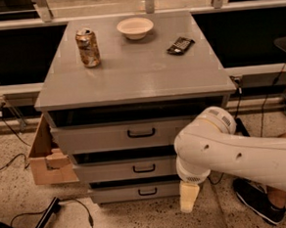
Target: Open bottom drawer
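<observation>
Three drawers stack in the grey cabinet (145,79). My target is the bottom drawer (119,193), the shallow front lowest down, just above the speckled floor (131,220). Its black loop handle (147,191) sits at the centre of that front, long axis level, running 9 to 3 o'clock.

The gripper (189,198) is cream-coloured and hangs point-down from the white arm (234,151), which enters the view from 3 o'clock. It overlaps the right end of the bottom drawer's front, with its tip low, near floor level. Whether it is apart or together I cannot tell from this angle. It holds nothing that I can see.

Key relation: the black loop handle lies at about 9 o'clock from the gripper, near but clearly apart, and a touch higher than the gripper's tip. No contact. The depth between gripper and drawer front is not readable from here.

Judgement: the drawer reads as not yet pulled, since its front sits no further out than the middle drawer (112,171) above it. The next move, as I read it, is a shift toward 9 o'clock and a turn of the wrist to meet the level loop, then a pull toward 6 o'clock.

Risk: the middle handle (144,168) looks alike and sits at 12 o'clock of the target, so I must stay low.
</observation>
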Available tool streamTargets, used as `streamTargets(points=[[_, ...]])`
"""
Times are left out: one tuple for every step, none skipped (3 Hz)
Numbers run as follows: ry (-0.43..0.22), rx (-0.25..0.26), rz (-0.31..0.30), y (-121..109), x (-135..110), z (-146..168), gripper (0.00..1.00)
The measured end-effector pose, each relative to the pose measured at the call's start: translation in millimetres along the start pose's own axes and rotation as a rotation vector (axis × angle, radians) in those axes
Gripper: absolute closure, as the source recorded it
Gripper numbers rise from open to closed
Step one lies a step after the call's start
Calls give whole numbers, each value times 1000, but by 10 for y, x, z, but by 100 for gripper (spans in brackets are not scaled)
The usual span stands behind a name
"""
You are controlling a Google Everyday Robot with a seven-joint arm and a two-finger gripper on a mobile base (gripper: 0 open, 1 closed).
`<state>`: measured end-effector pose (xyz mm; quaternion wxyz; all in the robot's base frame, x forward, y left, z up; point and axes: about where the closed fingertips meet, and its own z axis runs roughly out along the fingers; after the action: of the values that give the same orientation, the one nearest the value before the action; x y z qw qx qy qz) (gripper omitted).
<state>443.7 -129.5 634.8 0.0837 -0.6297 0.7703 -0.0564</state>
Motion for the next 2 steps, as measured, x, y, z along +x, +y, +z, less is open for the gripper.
streamTargets(points=[[-14, -31, -6, 50, -183, 534, 0], [-26, -104, 16, 115, -269, 972, 0]])
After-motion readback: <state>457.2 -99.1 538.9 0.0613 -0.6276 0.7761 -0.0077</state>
